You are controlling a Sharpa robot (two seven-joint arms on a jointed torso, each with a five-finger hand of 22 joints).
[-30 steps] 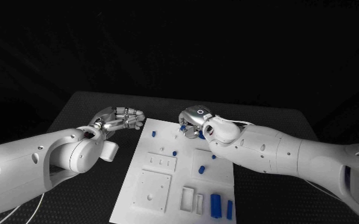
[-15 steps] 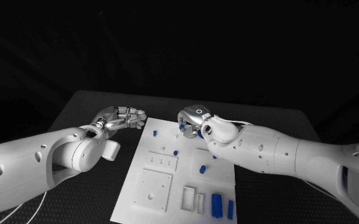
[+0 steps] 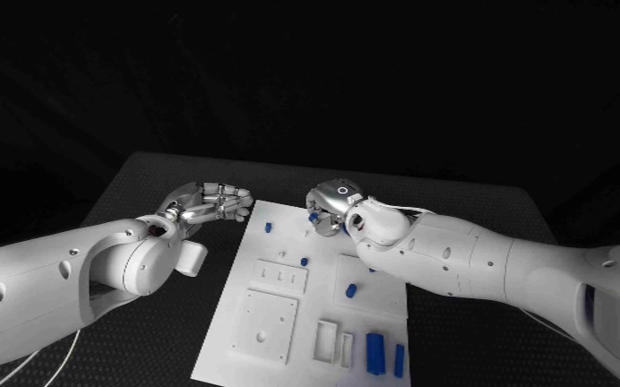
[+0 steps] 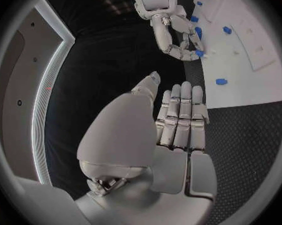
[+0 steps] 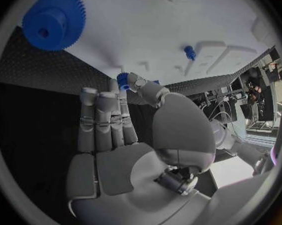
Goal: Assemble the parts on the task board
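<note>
- The task board (image 3: 300,315), a white plate, lies in the middle of the black table (image 3: 155,181) and runs from the near edge out toward the two hands; its far end lies between them.
- Small blue parts sit on the board: one peg (image 3: 268,226) near the far left corner, one (image 3: 305,262) by the middle, one (image 3: 350,290) further right, and two long blue bars (image 3: 374,353) at the near right end.
- Raised white rectangular blocks and recesses (image 3: 265,320) take up the near left half of the board.
- The right hand (image 3: 331,208) hangs over the far end of the board, just right of its middle line; its fingers are bent down, and a small blue part (image 5: 122,79) is pinched at the fingertips, close above the white surface.
- In the right wrist view a blue gear (image 5: 53,19) lies flat on the board, well apart from the fingers (image 5: 103,120), and a small blue peg (image 5: 190,52) stands further along the board.
- The left hand (image 3: 207,203) is just beside the board's far left corner, over the table rather than the board.
- Its fingers (image 4: 181,115) are pressed together side by side and held out nearly straight, with nothing in them; the thumb (image 4: 147,87) lies alongside.
- The left wrist view shows the right hand (image 4: 178,42) reaching onto the board's edge, with a blue part (image 4: 199,53) at its fingertips and other blue parts (image 4: 221,81) scattered on the white surface.
</note>
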